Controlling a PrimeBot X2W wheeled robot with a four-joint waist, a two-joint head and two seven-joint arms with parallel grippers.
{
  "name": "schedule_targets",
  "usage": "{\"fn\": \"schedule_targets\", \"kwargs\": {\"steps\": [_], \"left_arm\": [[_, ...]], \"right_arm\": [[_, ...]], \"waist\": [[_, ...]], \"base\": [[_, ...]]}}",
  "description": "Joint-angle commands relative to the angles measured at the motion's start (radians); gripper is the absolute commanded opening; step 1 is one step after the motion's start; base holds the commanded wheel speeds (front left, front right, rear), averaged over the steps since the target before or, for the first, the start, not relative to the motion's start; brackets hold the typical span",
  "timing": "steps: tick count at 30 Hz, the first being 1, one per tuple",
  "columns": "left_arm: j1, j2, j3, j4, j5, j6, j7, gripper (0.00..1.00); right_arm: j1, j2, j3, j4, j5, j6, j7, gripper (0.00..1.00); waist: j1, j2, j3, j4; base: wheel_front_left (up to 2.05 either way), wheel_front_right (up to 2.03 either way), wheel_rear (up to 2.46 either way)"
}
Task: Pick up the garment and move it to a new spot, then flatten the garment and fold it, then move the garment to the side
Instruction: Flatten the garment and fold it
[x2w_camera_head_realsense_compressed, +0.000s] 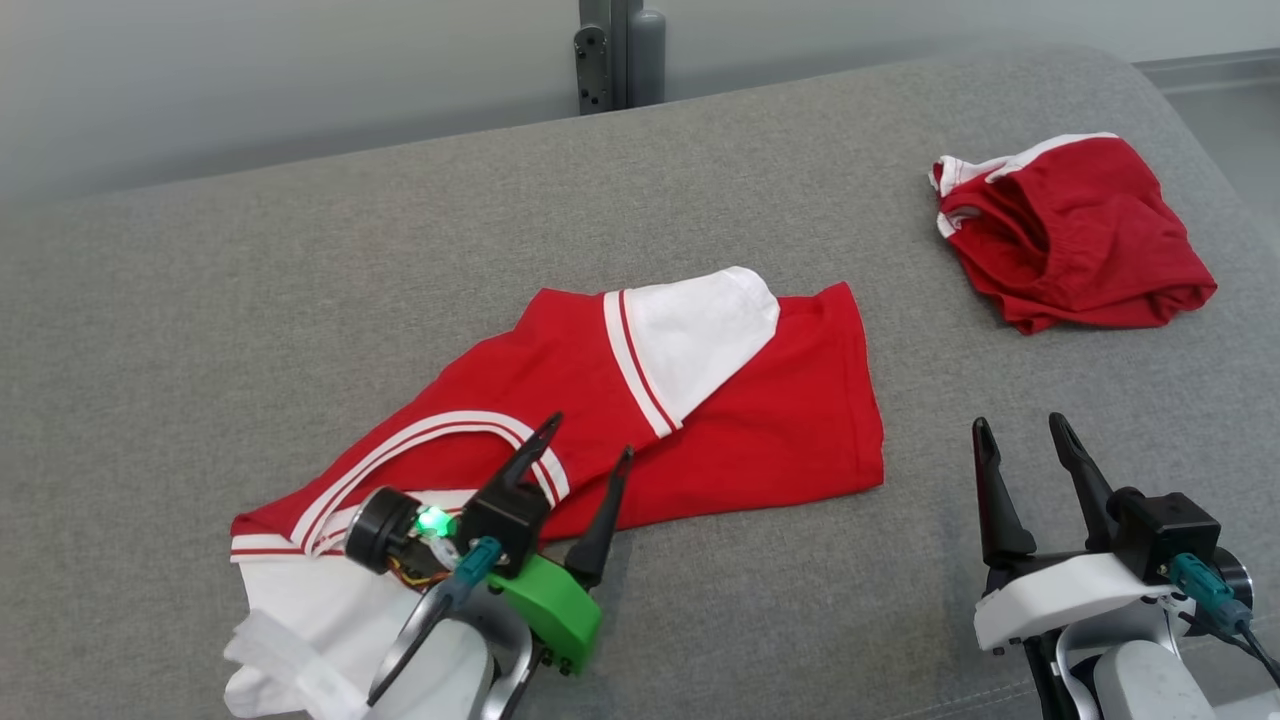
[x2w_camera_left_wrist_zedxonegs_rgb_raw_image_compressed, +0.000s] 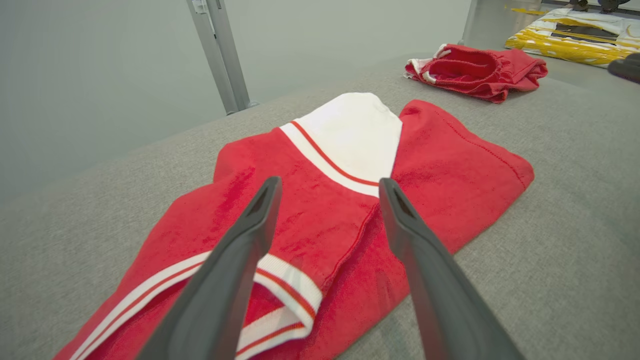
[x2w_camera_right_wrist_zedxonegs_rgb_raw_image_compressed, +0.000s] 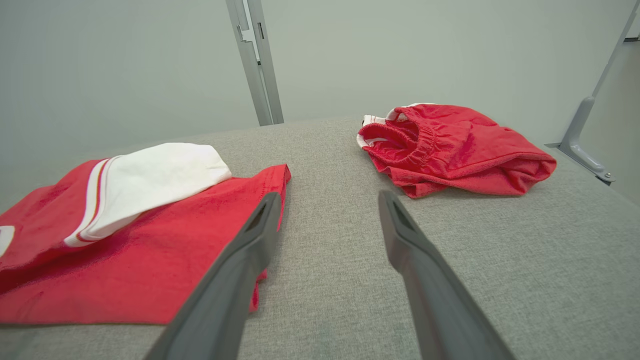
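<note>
With the left gripper (x2w_camera_head_realsense_compressed: 590, 437) and right gripper (x2w_camera_head_realsense_compressed: 1019, 423) both open and empty, grabbing only the top layer could unfold the shirt (x2w_camera_head_realsense_compressed: 780, 420).

You can pass over bare cushion (x2w_camera_head_realsense_compressed: 250, 300) upper left; the shirt (x2w_camera_head_realsense_compressed: 780, 420) blocks centre, shorts (x2w_camera_head_realsense_compressed: 1080, 240) upper right.

— What hid the white sleeve (x2w_camera_head_realsense_compressed: 300, 600) of the jersey (x2w_camera_head_realsense_compressed: 770, 430)?
— The left gripper's (x2w_camera_head_realsense_compressed: 591, 435) body covered part; the head view's bottom edge cropped the rest.
— And that yellow fabric (x2w_camera_left_wrist_zedxonegs_rgb_raw_image_compressed: 560, 47)?
— It was cut off, too far to identify.
</note>
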Motion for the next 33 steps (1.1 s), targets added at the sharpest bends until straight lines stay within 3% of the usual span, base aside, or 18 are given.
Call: {"fn": "schedule_targets", "kwargs": {"steps": [1, 5, 9, 10, 11, 12, 14, 15, 20, 23, 33], "left_arm": [[-0.032, -0.003, -0.024, 0.025, 0.004, -0.008, 0.005, 1.0], [-0.103, -0.009, -0.097, 0.118, 0.015, -0.017, 0.009, 1.0], [-0.163, -0.007, -0.097, 0.21, 0.04, 0.028, -0.001, 1.0], [-0.18, 0.002, -0.102, 0.236, 0.058, 0.039, -0.001, 0.96], [-0.192, 0.007, -0.111, 0.261, 0.068, 0.043, 0.001, 0.6], [-0.201, 0.006, -0.108, 0.283, 0.068, 0.048, -0.002, 0.4], [-0.224, 0.007, -0.109, 0.317, 0.072, 0.05, -0.013, 0.18], [-0.235, 0.006, -0.102, 0.326, 0.064, 0.054, -0.022, 0.0], [-0.287, 0.009, -0.059, 0.329, 0.033, 0.078, -0.062, 0.0], [-0.336, 0.04, -0.013, 0.303, 0.008, 0.086, -0.072, 0.0], [-0.555, 0.259, 0.105, 0.348, -0.006, 0.084, -0.043, 0.0]], "right_arm": [[-0.012, -0.003, 0.003, -0.001, 0.01, -0.001, -0.006, 1.0], [-0.027, -0.003, 0.011, 0.005, 0.017, -0.001, -0.01, 1.0], [-0.039, -0.003, 0.015, 0.01, 0.021, -0.001, -0.012, 1.0], [-0.041, -0.003, 0.016, 0.01, 0.023, -0.001, -0.013, 1.0], [-0.043, -0.002, 0.017, 0.012, 0.024, -0.001, -0.014, 1.0], [-0.044, -0.002, 0.017, 0.013, 0.025, -0.001, -0.015, 1.0], [-0.046, -0.002, 0.017, 0.013, 0.026, -0.001, -0.015, 1.0], [-0.047, -0.003, 0.016, 0.014, 0.027, -0.001, -0.016, 1.0], [-0.055, -0.002, 0.008, 0.016, 0.031, -0.001, -0.015, 1.0], [-0.06, -0.003, 0.004, 0.013, 0.031, -0.001, -0.016, 1.0], [-0.097, -0.002, 0.024, 0.007, 0.009, -0.001, -0.016, 1.0]], "waist": [[0.0, 0.0, 0.025, -0.025], [0.0, 0.0, 0.05, -0.052], [0.0, 0.0, 0.066, -0.068], [0.0, 0.0, 0.069, -0.071], [0.0, 0.0, 0.071, -0.074], [0.0, 0.0, 0.073, -0.075], [0.0, 0.0, 0.078, -0.078], [0.0, 0.0, 0.08, -0.078], [0.0, 0.0, 0.087, -0.07], [0.0, 0.0, 0.091, -0.062], [0.0, 0.0, 0.127, -0.063]], "base": [[0.0, 0.0, 0.0], [0.0, 0.0, 0.0], [0.0, 0.0, 0.0], [0.0, 0.0, 0.0], [0.0, 0.0, 0.0], [0.0, 0.0, 0.0], [0.0, 0.0, 0.0], [0.0, 0.0, 0.0], [0.0, 0.0, 0.0], [0.0, 0.0, 0.0], [0.0, 0.0, 0.0]]}}
